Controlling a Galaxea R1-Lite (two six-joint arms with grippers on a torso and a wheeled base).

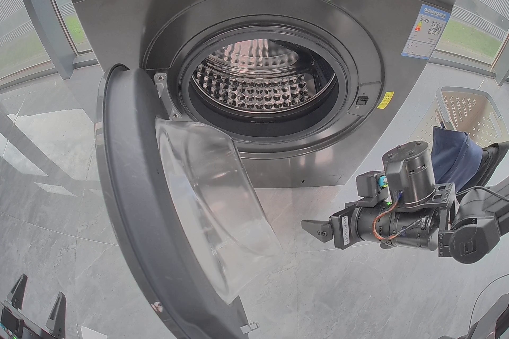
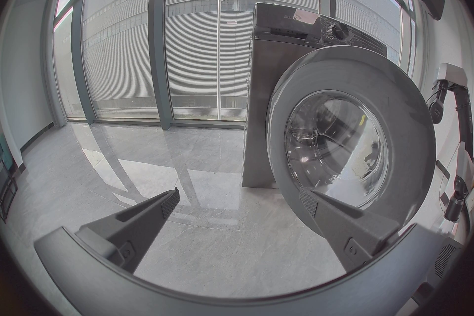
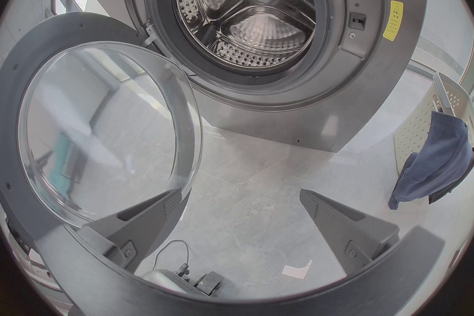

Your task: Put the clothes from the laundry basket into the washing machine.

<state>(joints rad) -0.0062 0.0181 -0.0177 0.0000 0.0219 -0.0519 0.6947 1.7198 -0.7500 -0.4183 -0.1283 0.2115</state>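
Both gape empty: left pincer [image 2: 238,192], right pincer [image 3: 239,193]; blue clothes [image 1: 456,157] partly hide the laundry basket [image 1: 469,107].

Bright daylight, floor glare, fisheye edges

The drum mouth [image 1: 263,80] seems unobstructed; the swung-out door [image 1: 132,207] juts forward on its left.

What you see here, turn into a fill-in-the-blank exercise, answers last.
The round glass-windowed door of the grey front-loading washing machine stands ____.
Its shiny steel drum holds ____ clothes.
A dark ____ garment hangs over the rim of the white perforated plastic laundry basket.
The right gripper, jaws open, holds ____.
Missing words: open; no; blue; nothing.
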